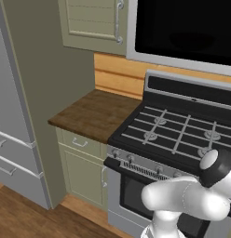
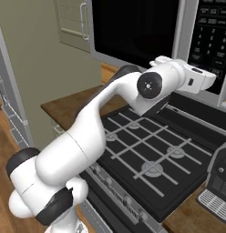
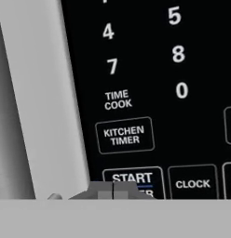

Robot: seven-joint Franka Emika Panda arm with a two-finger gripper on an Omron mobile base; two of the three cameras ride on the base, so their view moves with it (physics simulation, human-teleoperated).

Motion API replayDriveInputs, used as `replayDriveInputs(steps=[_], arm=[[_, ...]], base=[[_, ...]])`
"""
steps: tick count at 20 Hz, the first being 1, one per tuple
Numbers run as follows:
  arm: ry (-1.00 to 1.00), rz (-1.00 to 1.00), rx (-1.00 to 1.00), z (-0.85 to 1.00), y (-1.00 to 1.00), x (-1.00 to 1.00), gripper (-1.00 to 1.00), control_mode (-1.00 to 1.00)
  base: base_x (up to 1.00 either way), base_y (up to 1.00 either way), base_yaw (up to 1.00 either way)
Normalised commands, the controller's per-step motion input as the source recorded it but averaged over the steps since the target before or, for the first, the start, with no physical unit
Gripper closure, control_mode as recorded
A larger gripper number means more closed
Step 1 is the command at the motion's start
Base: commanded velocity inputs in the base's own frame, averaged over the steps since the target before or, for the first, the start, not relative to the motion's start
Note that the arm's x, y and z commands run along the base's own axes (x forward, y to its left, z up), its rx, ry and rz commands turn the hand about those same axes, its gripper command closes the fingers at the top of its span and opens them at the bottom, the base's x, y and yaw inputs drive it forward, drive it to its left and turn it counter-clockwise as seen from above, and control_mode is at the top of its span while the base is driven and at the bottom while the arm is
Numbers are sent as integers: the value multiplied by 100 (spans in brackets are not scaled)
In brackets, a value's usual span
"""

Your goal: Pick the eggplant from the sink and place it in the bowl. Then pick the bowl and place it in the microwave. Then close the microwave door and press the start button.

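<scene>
Touching START button (image 3: 132, 178), gripper (image 3: 112, 189) closed.

You have the microwave (image 2: 146, 32) above the stove (image 2: 151, 159), its door (image 1: 182, 28) left of the keypad (image 2: 210, 41). The tabletop (image 1: 96, 114) lies left of the stove; your tool (image 2: 214, 78) touches the keypad.

My white arm (image 1: 192, 197) bulks in the lower right of the frame, over the black gas stove (image 1: 182, 135). The microwave door (image 1: 182, 32) fills the upper right; a wooden counter (image 1: 94, 114) sits centre left.
</scene>
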Motion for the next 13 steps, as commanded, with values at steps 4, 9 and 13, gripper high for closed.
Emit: replayDriveInputs(steps=[4,9,13], arm=[[0,1,5,0,-48,58,100,-100],[0,7,7,-3,-55,64,100,-100],[0,7,8,0,-48,69,100,-100]], base=[[0,0,0],[0,0,0],[0,0,0]])
